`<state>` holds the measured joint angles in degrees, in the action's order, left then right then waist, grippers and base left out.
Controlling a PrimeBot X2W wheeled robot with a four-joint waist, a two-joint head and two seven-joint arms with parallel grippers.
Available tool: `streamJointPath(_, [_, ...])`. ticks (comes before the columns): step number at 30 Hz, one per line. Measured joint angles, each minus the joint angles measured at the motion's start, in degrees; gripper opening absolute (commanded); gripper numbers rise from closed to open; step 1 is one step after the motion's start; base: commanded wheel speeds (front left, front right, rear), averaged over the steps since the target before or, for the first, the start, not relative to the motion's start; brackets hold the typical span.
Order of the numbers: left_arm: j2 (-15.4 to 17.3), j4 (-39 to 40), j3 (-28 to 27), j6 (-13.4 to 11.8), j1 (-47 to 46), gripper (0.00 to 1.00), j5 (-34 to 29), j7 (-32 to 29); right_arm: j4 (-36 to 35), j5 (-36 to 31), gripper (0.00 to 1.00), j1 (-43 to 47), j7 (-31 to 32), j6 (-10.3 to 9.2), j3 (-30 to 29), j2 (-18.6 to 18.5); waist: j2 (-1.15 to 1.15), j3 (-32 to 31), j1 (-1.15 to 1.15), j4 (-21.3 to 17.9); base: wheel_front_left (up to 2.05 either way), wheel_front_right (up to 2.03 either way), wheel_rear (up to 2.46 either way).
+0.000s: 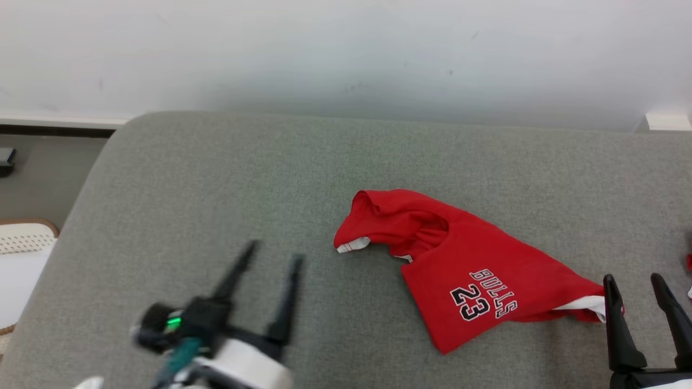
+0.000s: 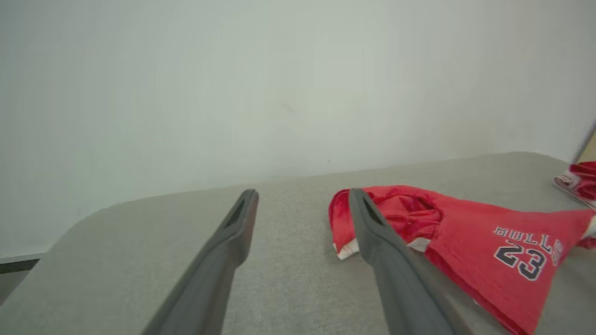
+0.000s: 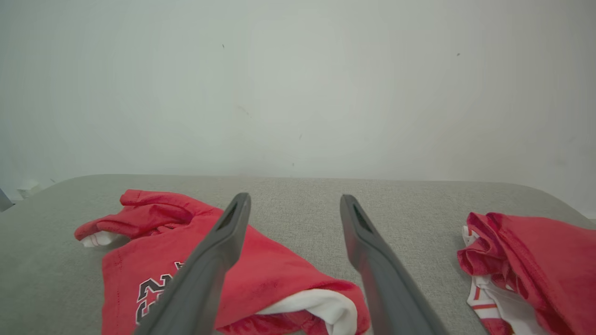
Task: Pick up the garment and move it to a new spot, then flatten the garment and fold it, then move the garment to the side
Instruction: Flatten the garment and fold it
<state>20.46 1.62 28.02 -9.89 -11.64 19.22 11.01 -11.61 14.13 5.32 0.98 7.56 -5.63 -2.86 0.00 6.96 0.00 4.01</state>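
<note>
The grey cushion point(image 1: 216, 178) held the red garment point(image 1: 470, 270), right of its middle, crumpled and unfolded. The left gripper point(image 1: 274, 253) and right gripper point(image 1: 633, 277) hung over the cushion's near edge, both open and empty. I think nearly all the work was left.

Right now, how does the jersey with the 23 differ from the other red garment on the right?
The jersey lies partly spread, its BULLS 23 print showing; the other garment is bunched in a heap with no print in sight. The jersey lies to the left of the right gripper; the other garment lies to its right. Both are red with some white, and both rest loose on the grey cushion.
</note>
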Motion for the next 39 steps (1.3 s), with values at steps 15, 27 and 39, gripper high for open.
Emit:
streamJointPath(15, [-10.69,-13.10,24.84,15.44,-12.08,1.00,-6.19,-7.04,-0.31,0.09,1.00,-2.83,-0.56,0.00,-0.41,0.01,0.00,6.18,0.00,-5.14,0.00,0.00,0.00])
streamJointPath(27, [-11.54,-29.28,22.91,13.49,-19.12,0.57,-7.36,-7.95,0.63,0.70,1.00,-3.55,-2.08,0.00,-0.63,-0.01,0.00,10.28,0.00,-8.89,0.00,0.00,0.00])
streamJointPath(39, [-9.11,-10.12,29.42,16.93,-22.76,0.00,-6.91,-7.36,3.34,2.02,1.00,-3.28,-2.86,0.00,-2.38,0.00,0.00,6.42,0.00,-7.41,0.00,0.00,0.00])
